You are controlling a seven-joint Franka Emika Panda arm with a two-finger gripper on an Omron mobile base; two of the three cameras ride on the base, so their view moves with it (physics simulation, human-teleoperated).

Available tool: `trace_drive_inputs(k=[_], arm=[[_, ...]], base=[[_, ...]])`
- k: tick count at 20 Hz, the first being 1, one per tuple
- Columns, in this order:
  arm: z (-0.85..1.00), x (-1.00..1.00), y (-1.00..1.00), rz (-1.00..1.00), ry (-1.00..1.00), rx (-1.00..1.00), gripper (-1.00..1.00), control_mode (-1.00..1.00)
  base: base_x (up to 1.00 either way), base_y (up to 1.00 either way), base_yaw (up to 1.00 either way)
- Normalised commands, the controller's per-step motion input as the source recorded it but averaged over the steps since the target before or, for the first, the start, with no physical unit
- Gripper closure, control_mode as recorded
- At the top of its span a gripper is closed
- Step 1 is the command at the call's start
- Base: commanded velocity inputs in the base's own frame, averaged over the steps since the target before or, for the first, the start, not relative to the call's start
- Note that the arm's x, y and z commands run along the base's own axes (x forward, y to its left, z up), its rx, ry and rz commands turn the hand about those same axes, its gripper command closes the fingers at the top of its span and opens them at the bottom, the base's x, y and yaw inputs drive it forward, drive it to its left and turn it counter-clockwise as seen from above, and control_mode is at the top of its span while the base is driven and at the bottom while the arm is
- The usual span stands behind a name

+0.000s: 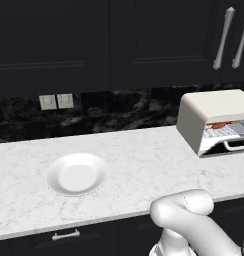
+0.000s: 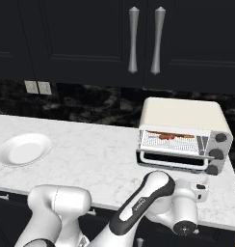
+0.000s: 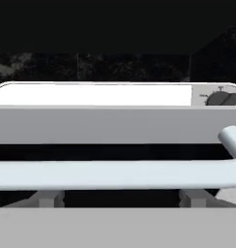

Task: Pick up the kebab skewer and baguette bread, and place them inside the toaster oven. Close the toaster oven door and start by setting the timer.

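The cream-white toaster oven (image 2: 181,116) stands at the right end of the counter. Its door (image 2: 172,158) hangs partly open, tilted forward. The pale handle bar (image 3: 115,174) of the door runs straight across the hand view, very close. On the wire rack inside lies the kebab skewer (image 2: 166,136), with reddish-brown chunks. An orange strip lies beside it, and I cannot tell whether that is the baguette bread. My gripper (image 2: 202,189) is just below and in front of the door's right end, open and holding nothing.
A white plate (image 1: 76,174) with nothing on it sits on the marble counter (image 1: 144,160) to the left. Three dark knobs (image 2: 216,153) line the oven's right side. Dark upper cabinets with long silver handles (image 2: 133,39) hang above. My arm's elbow (image 2: 155,188) rises over the counter's front edge.
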Motion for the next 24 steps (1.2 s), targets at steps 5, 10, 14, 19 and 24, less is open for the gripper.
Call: trace_drive_inputs(k=[5, 10, 14, 19, 24], arm=[[0.49, 0.51, 0.26, 0.00, 0.00, 0.00, -1.00, -1.00], [0.37, 0.42, 0.23, 0.00, 0.00, 0.00, -1.00, -1.00], [0.25, 0.40, 0.23, 0.00, 0.00, 0.00, -1.00, -1.00], [0.24, 0.40, 0.23, 0.00, 0.00, 0.00, -1.00, -1.00], [0.26, 0.41, 0.24, 0.00, 0.00, 0.00, -1.00, -1.00]], base=[[0.00, 0.00, 0.00], [0.00, 0.00, 0.00], [0.00, 0.00, 0.00], [0.00, 0.00, 0.00], [0.00, 0.00, 0.00]])
